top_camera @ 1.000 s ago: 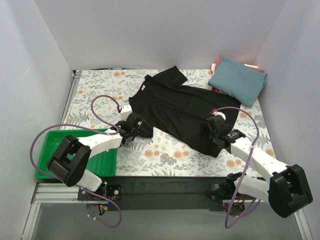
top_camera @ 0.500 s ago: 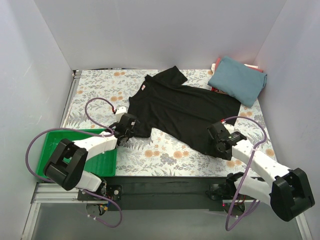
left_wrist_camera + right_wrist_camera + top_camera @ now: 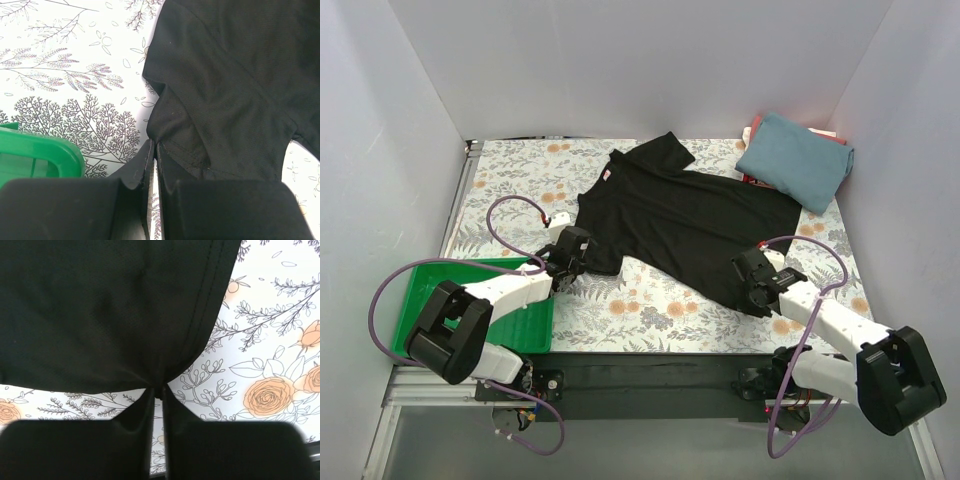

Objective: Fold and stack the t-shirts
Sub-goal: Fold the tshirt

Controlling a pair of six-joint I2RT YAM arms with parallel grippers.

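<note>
Black shirt point(image 3: 680, 225): 1 pc, spread flat on bench point(image 3: 650, 312), centre, neck twd far left, hem twd near right. L gripper point(image 3: 155, 147): jaws pinched tight on sleeve edge of black shirt, near-left side, close to green tray point(image 3: 525, 320). R gripper point(image 3: 157, 390): jaws nearly together, nipping near-right hem corner, cloth puckered into the gap. Teal shirt point(image 3: 795, 160): folded, far-right corner, atop red shirts point(image 3: 752, 128), only edges showing.
</note>
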